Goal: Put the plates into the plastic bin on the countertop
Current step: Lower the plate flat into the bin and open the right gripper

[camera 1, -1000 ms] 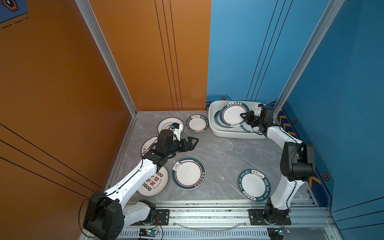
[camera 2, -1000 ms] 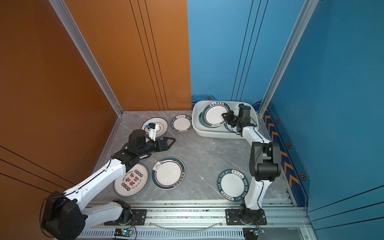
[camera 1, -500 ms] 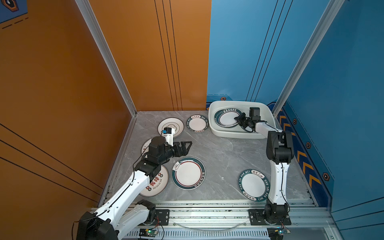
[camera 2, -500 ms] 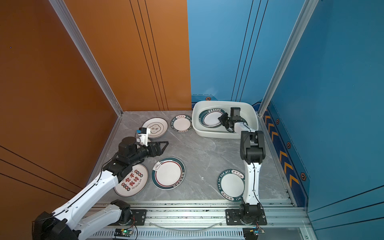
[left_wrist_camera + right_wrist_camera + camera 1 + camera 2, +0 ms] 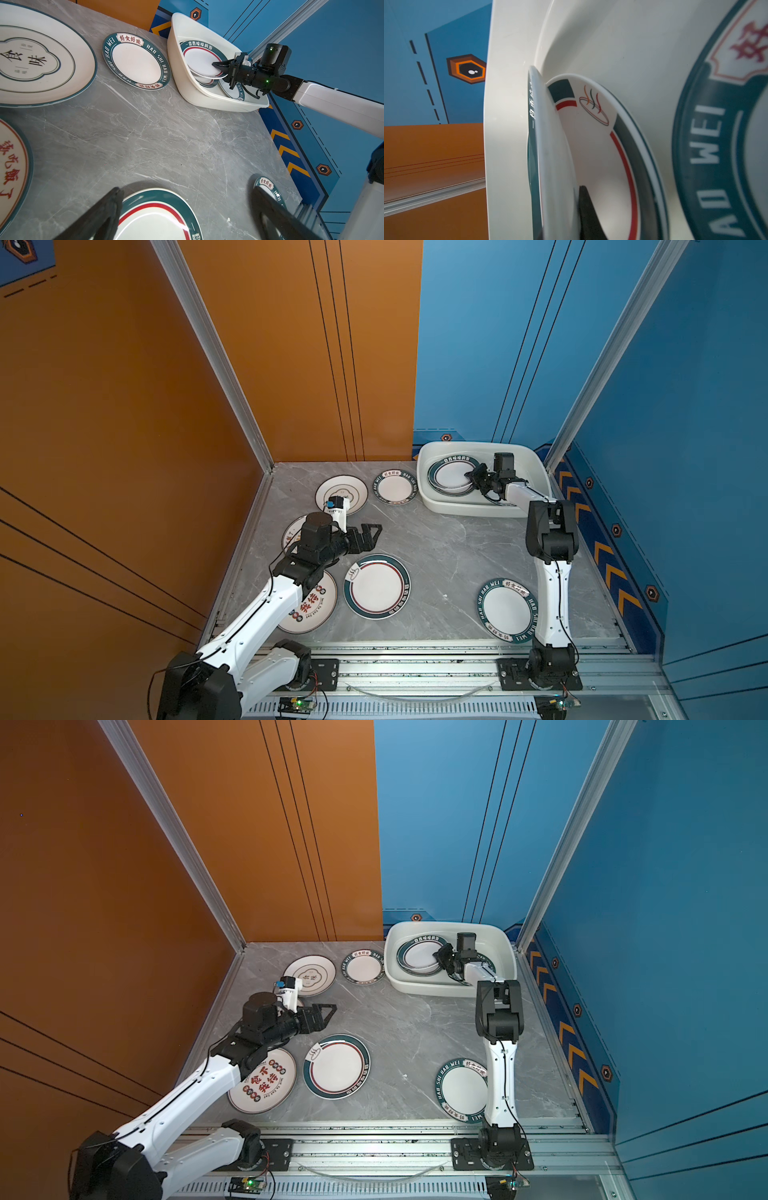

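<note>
Orange panels on the left and blue panels on the right walled in the grey marble-patterned countertop [image 5: 449, 556], where six round plates lay flat. Furthest left sat a cream plate with red Chinese characters [image 5: 309, 608], half under the left arm. Behind it was another cream plate [image 5: 290, 533], mostly hidden by that arm.

The left claw [image 5: 370, 537] hung well above the bare marble, jaws spread wide with nothing between them. It pointed past the far edge of the white plate with the dark-green, red-lined rim [image 5: 377, 586], probably lined up to take that plate by its edge.

Further back lay a cream plate with a quatrefoil outline [image 5: 341, 491]. Just beside it was a small white plate with a green lettered rim [image 5: 395, 486]. A larger green-lettered plate [image 5: 507, 610] lay near the front rail, by the right arm.

At the back right stood the shallow white plastic bin [image 5: 465, 508]. Inside it the right claw [image 5: 218, 66] pinched the rim of a red-lined white plate [image 5: 451, 475]. The plate was held tilted, its far edge close against the bin's wall, over two plates lying there. The tilt likely let it be laid onto them rather than dropped.
</note>
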